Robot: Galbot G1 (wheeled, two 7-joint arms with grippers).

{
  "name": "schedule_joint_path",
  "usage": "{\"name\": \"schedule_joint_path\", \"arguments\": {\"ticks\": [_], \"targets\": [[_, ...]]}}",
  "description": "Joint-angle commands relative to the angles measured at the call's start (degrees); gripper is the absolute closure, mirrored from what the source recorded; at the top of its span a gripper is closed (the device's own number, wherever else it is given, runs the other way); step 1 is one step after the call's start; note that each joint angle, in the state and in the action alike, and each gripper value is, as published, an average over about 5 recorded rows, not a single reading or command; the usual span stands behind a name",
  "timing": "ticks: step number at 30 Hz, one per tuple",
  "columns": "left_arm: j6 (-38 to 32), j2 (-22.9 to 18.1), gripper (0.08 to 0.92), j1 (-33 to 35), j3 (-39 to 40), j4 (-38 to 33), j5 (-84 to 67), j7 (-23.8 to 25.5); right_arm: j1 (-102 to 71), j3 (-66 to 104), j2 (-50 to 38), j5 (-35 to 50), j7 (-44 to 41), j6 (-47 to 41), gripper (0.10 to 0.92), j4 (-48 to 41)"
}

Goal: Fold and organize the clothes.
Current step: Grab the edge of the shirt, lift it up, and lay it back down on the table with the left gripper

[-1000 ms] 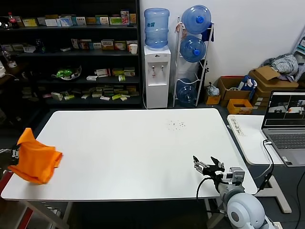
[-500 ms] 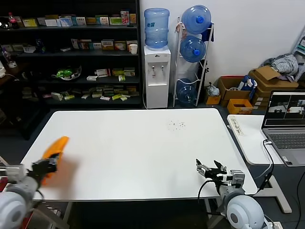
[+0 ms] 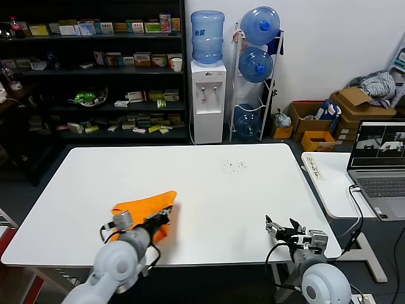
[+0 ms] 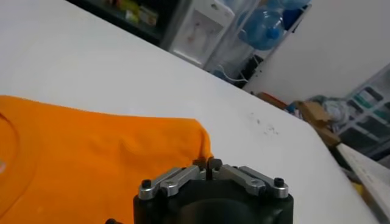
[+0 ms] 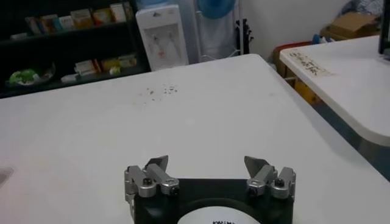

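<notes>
The job looks barely begun: one orange T-shirt hangs crumpled from the moving left gripper over the white desk, with no neat fold visible anywhere. It needs spreading flat first, then the sleeves and body folded over, then setting down tidily, so almost everything is left to do

The left gripper's fingers are pressed together in the left wrist view, their tips meeting at the shirt's right edge; they seem to pinch a bit of the orange cloth, though the pinch itself is hidden behind the tips. The cloth spreads out ahead of them and to one side, over the desk, with bare desk beyond

The right gripper waits near the desk's near edge, well apart from the shirt, its fingers spread wide with nothing between them and only bare desk ahead

By count: one shirt, one desk in use, two grippers. A scatter of small dark specks sits on the desk well beyond the right fingers, too small to number
</notes>
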Motion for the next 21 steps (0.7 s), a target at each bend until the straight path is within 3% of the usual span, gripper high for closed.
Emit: {"name": "schedule_joint_path", "arguments": {"ticks": [1, 15, 21], "targets": [[0.5, -11.1, 0.893, -10.8, 13.1, 6.0, -1.1, -4.5, 0.0, 0.1, 0.9, -0.5, 0.1, 0.1, 0.203, -0.7], [1.5, -9.9, 0.893, -8.6, 17.0, 2.4, -0.8, -6.6, 0.5, 0.0, 0.4, -0.2, -0.2, 0.6, 0.203, -0.4], [1.3, -9.8, 0.887, -8.6, 14.9, 2.6, 1.2, -0.8, 0.6, 0.0, 0.6, -7.2, -6.2, 7.7, 0.203, -1.2]]}}
